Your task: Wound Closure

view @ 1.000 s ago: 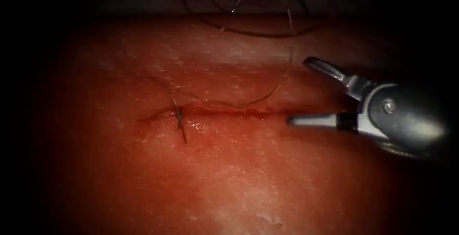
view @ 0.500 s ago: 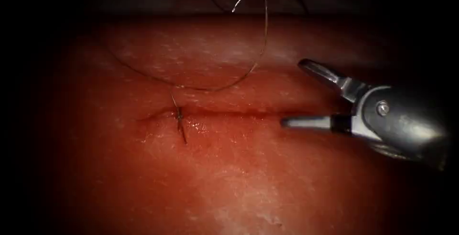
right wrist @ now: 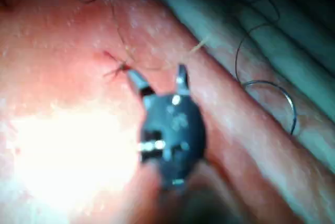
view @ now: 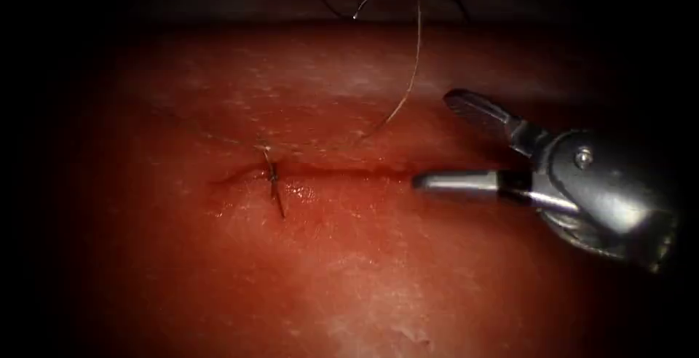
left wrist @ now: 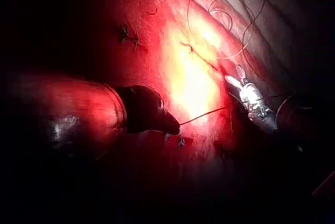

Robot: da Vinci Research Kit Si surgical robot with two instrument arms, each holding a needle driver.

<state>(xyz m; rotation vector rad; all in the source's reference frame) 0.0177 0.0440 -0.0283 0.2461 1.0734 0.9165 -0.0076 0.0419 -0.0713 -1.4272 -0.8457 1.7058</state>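
Leftward along the cut [view: 342, 174], the right tool [view: 440, 140] is edging closer to the knot while the thread [view: 415, 60] is swinging its loop.
One right tool is reaching over the cut's right end, jaws spread and gripping nothing; one left tool [left wrist: 175, 132] is holding thread, though I cannot tell its jaws. One needle [right wrist: 285, 98] is lying free beyond the cut, outside the tissue [view: 349, 271]. One tied knot [view: 274, 177] is sitting at the cut's left end.

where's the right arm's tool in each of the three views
Endoscope: right tool comes in from the right, jaws open, holding nothing, lower jaw along the cut.
Left wrist: bright metal tool beside the cut.
Right wrist: its own open jaws.
Shared landmark: the knot.
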